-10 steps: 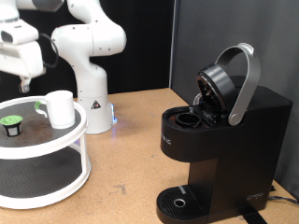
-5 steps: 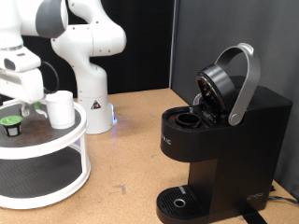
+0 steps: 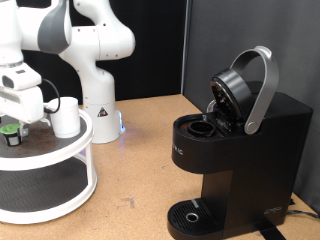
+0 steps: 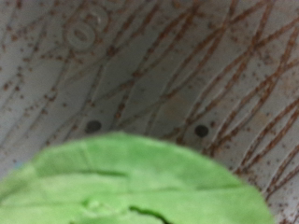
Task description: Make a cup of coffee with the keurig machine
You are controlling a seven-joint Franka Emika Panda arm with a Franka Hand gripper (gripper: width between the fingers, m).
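My gripper is low over the top shelf of a white two-tier stand, right above a small dark pod with a green lid. In the wrist view the pod's green lid fills the lower half, very close, and no fingers show there. The white cup stands on the same shelf, just to the exterior view's right of my hand. The black keurig machine stands at the exterior view's right with its silver-handled lid raised and its pod chamber open.
The white robot base stands behind the stand. The stand's shelf is brown-speckled. Bare wooden table lies between the stand and the machine. The machine's round drip tray is at its foot.
My hand has come down and towards the exterior view's left, from above the shelf to just over the green-lidded pod. The cup and the machine have not moved.
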